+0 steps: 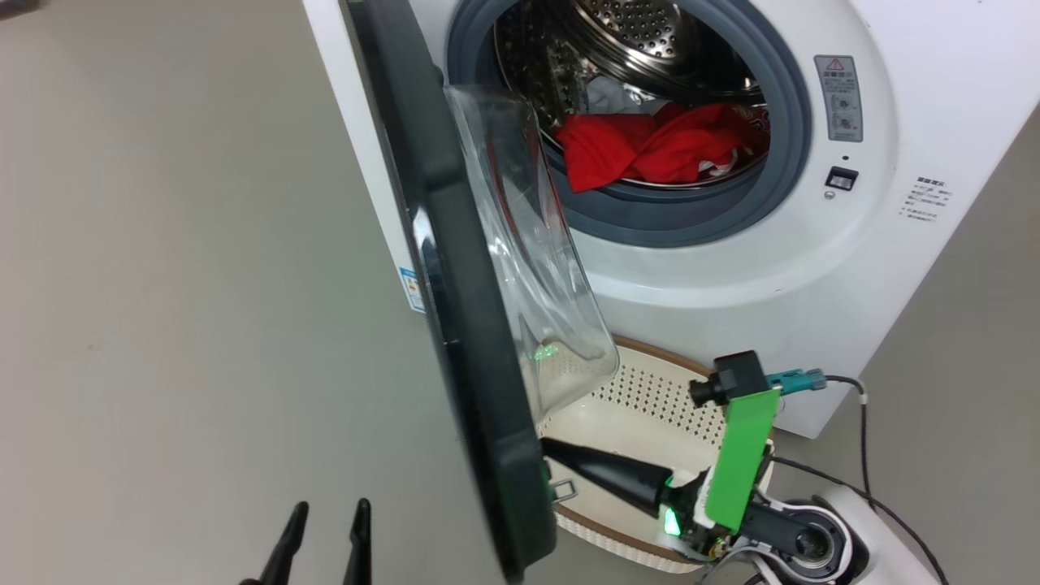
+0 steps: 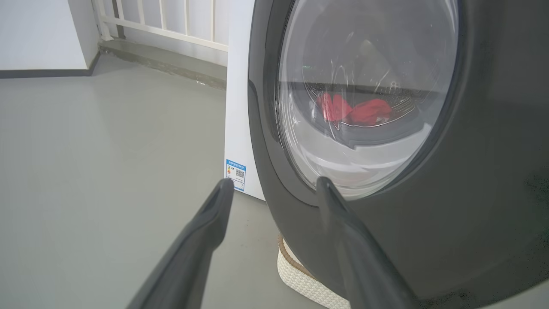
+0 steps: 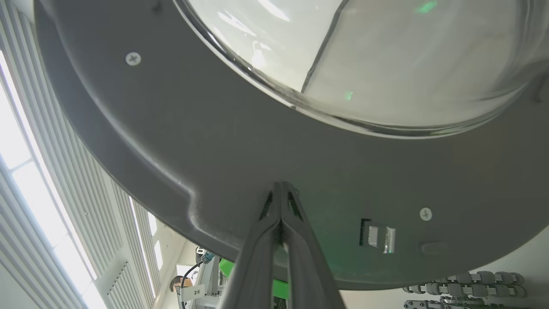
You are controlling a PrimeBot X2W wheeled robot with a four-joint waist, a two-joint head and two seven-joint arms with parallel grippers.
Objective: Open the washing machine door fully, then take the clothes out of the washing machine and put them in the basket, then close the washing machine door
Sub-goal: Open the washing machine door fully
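Right gripper: long dark fingers pressed together, nothing between them. Its tips sit at the inner face of the washing machine door, on the dark ring just under the glass bowl window. The right wrist view places the closed gripper against that ring; whether it actually touches cannot be told. A small metal latch lies just beside the tips on the same face.

Left gripper: fingers spread wide, empty. It stands on the other, outer side of the door from the right gripper and apart from the door. Along its fingers the left wrist view shows the door's outer ring and window close ahead of the gripper, with a blue sticker on the machine's front beyond the left fingertip.

Washing machine: white, front-loading, ahead of both grippers. The door stands part open, seen edge-on between the two grippers.

Clothes: red fabric with some white, heaped at the bottom of the steel drum behind the grey gasket. They are beyond the right gripper's tips, well apart from it.

Basket: cream, perforated, brown rim. It rests on the floor against the machine's front, directly beneath the right gripper and under the door's lower edge.
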